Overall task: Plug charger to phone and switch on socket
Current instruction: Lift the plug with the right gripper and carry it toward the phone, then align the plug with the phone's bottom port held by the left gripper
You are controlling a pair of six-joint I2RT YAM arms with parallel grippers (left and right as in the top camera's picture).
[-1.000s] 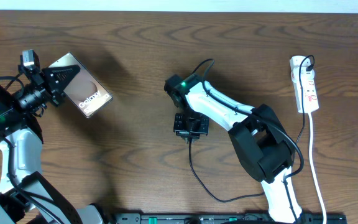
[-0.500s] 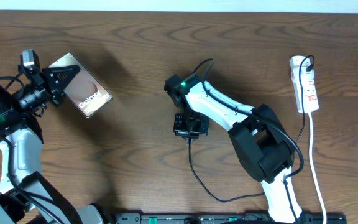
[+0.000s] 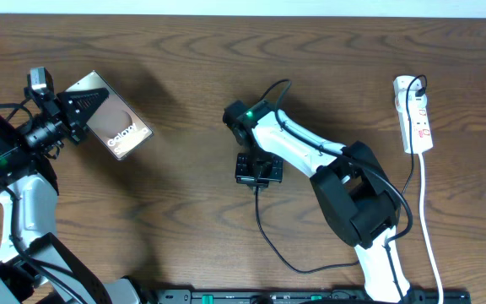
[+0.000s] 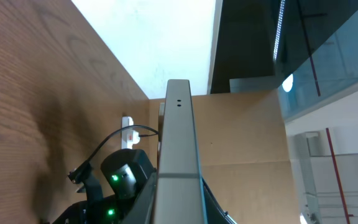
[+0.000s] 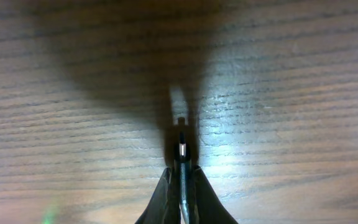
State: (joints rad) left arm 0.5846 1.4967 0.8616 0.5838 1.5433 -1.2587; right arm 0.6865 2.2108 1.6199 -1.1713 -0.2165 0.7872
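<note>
Plug alignment
Right gripper (image 5: 181, 174) pinched the charger (image 5: 181, 149) tip, left gripper (image 3: 85, 105) clamped the phone (image 3: 121, 128); the tip probably needed square, slow entry.

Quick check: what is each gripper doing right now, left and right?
Left gripper: closed, holding the phone.
Right gripper: closed on the charger plug tip.

Brown wood-grain table (image 3: 184, 219); pale strip (image 3: 226, 7) beyond far edge.
</note>
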